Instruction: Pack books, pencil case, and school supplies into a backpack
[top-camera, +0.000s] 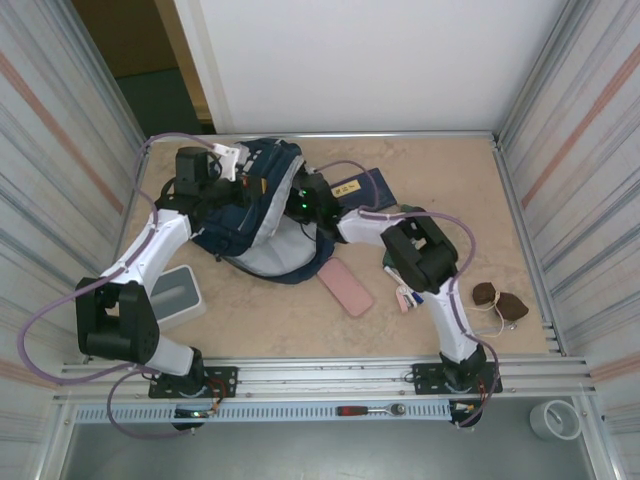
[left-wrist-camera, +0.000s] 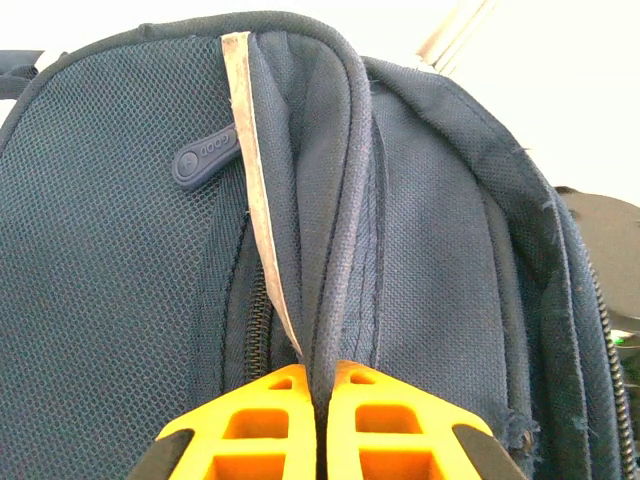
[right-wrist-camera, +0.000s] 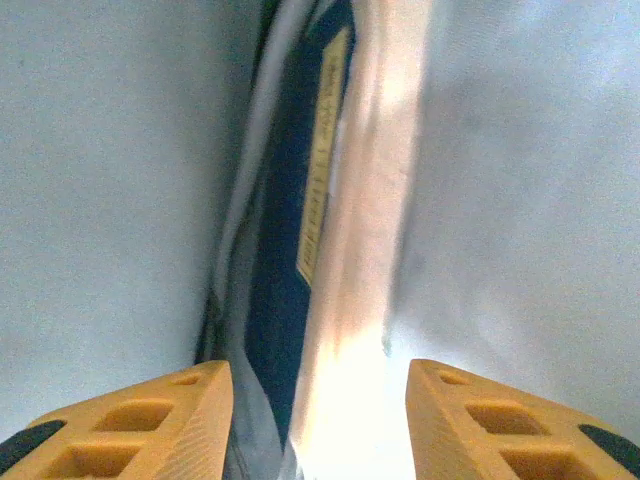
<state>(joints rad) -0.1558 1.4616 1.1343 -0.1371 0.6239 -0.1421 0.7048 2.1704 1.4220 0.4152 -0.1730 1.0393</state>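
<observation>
Left gripper (left-wrist-camera: 322, 385) is closed tight on the piped rim of the navy mesh backpack (left-wrist-camera: 120, 260), which lies at about eleven o'clock from the centre of the table (top-camera: 440, 180). Right gripper (right-wrist-camera: 320, 395) has its jaws apart and holds nothing. In the gap between them I see a thin navy booklet (right-wrist-camera: 275, 300) with a yellow label, standing on edge against the grey lining.
</observation>
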